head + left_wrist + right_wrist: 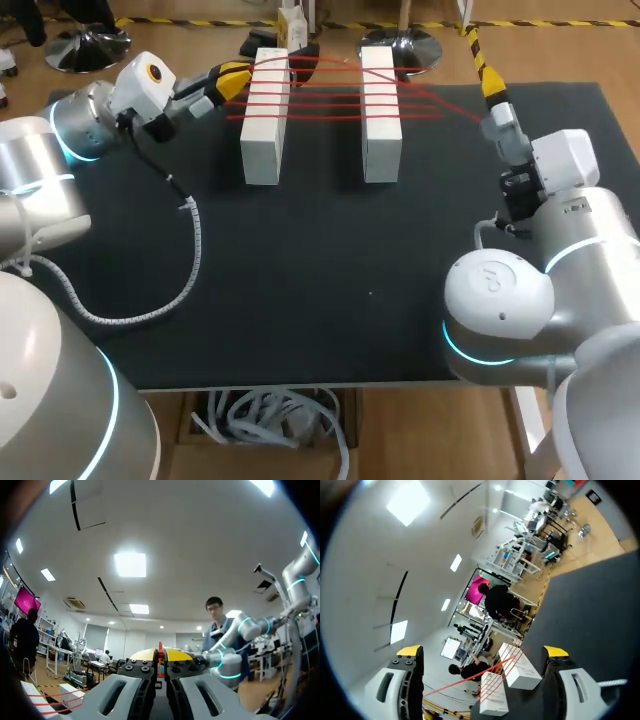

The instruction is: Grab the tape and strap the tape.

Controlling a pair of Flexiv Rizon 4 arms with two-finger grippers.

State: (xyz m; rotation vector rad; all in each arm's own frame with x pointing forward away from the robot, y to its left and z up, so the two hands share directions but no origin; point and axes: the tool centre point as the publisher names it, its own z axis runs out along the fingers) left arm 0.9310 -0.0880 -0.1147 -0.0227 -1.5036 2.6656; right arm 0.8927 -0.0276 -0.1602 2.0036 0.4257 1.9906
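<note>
Strapping is in progress. Your left pincer (161, 654) is clamped on the red tape (320, 104); your right pincer (482, 652) stands apart. Next, probably wrap another taut pass across the white blocks (262, 130).

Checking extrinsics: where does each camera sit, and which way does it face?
Head view: above and behind, looking down on the black table; left gripper and right gripper come in from the sides.
Left wrist view: on the left wrist, faces the room and ceiling; that gripper is shut on thin red tape.
Right wrist view: on the right wrist, looks across the table; that gripper stands open.
All three share the two white rectangular blocks.
</note>
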